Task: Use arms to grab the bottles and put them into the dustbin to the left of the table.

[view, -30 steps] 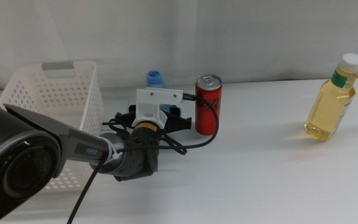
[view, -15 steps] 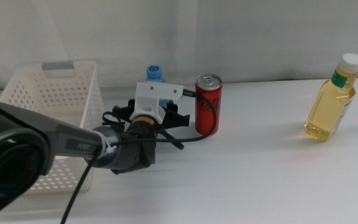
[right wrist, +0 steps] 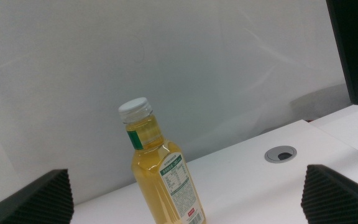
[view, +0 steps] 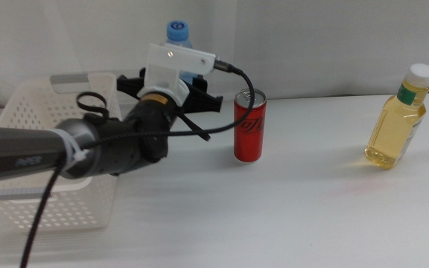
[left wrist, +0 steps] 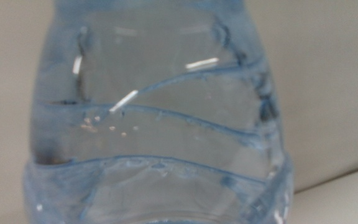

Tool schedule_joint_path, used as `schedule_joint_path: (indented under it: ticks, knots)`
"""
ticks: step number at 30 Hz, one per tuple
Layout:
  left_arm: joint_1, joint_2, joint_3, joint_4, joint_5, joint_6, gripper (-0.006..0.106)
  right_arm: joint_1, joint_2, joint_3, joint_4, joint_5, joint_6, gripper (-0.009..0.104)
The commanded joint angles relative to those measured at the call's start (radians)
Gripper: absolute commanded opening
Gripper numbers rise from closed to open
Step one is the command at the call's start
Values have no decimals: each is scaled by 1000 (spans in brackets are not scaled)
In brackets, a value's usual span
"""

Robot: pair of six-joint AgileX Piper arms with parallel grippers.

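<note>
The left gripper (view: 176, 80) is clamped on the water bottle (view: 181, 52), which sits between its fingers and stands upright, its blue cap rising above the white wrist camera block; in the left wrist view the clear ribbed body of the water bottle (left wrist: 157, 124) fills almost the whole picture, so the fingers themselves are not seen there. The bottle is held up off the surface (view: 296, 193), just beside the far right corner of the basket (view: 58, 141) and a little behind and to the left of the red can (view: 249, 125). The left arm (view: 88, 149) reaches in from the left, sloping upward across the basket's right side, with a black cable looping off its wrist. The red can stands upright on the surface. The yellow bottle (view: 398, 119) stands upright well apart at the right, its white cap on top. The right gripper (right wrist: 188, 193) waits near the yellow bottle (right wrist: 163, 177), its fingers wide apart and holding nothing.
</note>
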Motion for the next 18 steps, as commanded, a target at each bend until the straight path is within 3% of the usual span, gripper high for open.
schedule_joint_path:
  ticks: [1, 18]
  knots:
    - [16, -54, -9, 0, -14, 19, -3, -4, -5, 38, -4, 0, -2, 103]
    - [159, -306, -11, -2, 272, 166, -3, -4, -5, 38, -4, 0, -2, 103]
